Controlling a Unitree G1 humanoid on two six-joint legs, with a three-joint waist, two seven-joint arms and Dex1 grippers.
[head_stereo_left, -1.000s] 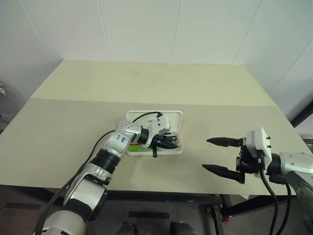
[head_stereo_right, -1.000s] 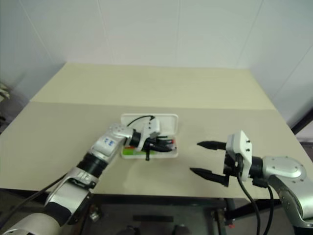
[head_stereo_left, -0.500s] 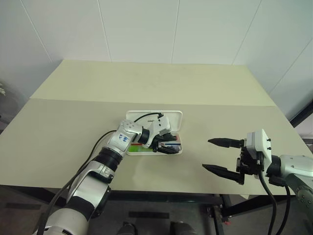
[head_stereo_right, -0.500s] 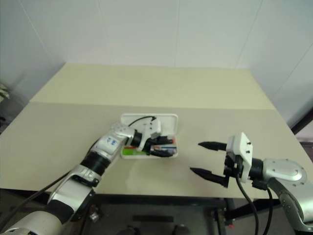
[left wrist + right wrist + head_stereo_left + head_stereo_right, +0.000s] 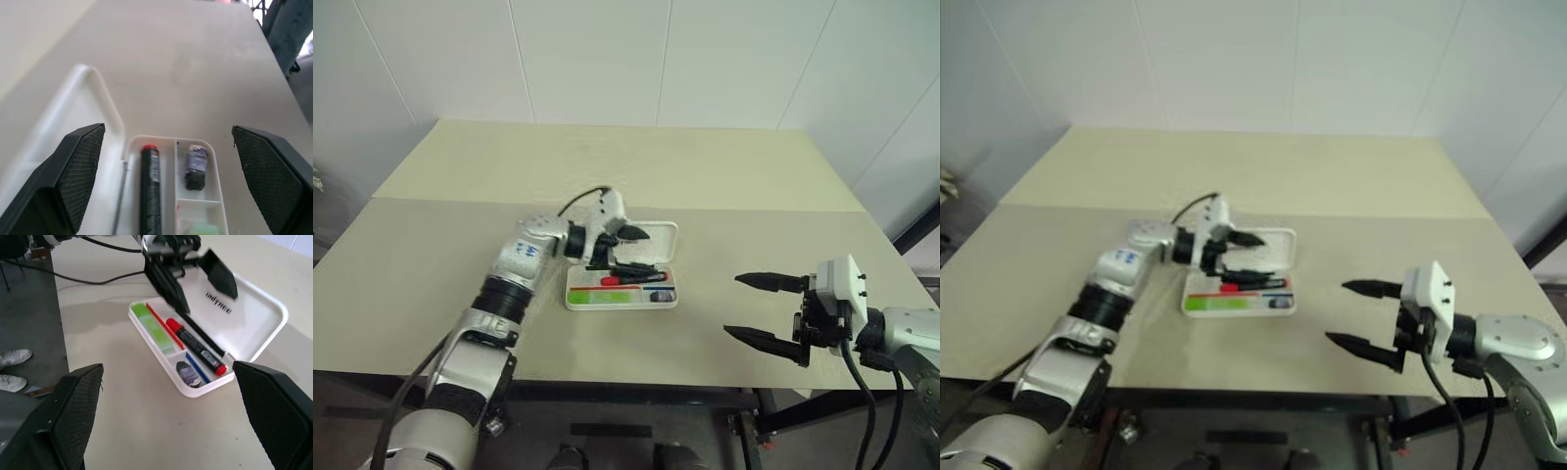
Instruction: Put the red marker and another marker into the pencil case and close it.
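1. The pencil case (image 5: pixel 623 277) lies open near the middle of the desk (image 5: pixel 431 255), its lid (image 5: pixel 247 313) laid flat on the far side, at 12 o'clock from the tray.
2. The red marker (image 5: pixel 196 347) lies in the tray's long slot, next to the hinge. Its red cap and red tail are both plain in the right wrist view; in the left wrist view its lower end is cut off by the frame edge.
3. A green item (image 5: pixel 155 329) lies in the compartment along the tray's near side. From the head views it reads as a green strip (image 5: pixel 591 296), and just what it is cannot be told.
4. Thin red and blue pens lie between the red marker and the green item; they are too slim to follow along their whole length.
5. A small dark, purplish thing (image 5: pixel 188 372) sits in the little end compartment; what it is cannot be made out.
6. The left hand (image 5: pixel 628 250) hovers over the lid and hinge, its fingers spread wide with nothing between them. It hides part of the lid and the tray's far edge in the head views.
7. The right hand (image 5: pixel 762 310) is at about 4 o'clock from the case, well apart from it, above the desk's front edge. Its fingers are spread wide and empty.
8. The dark lettering on the lid is partly covered by a left finger (image 5: pixel 218 275).
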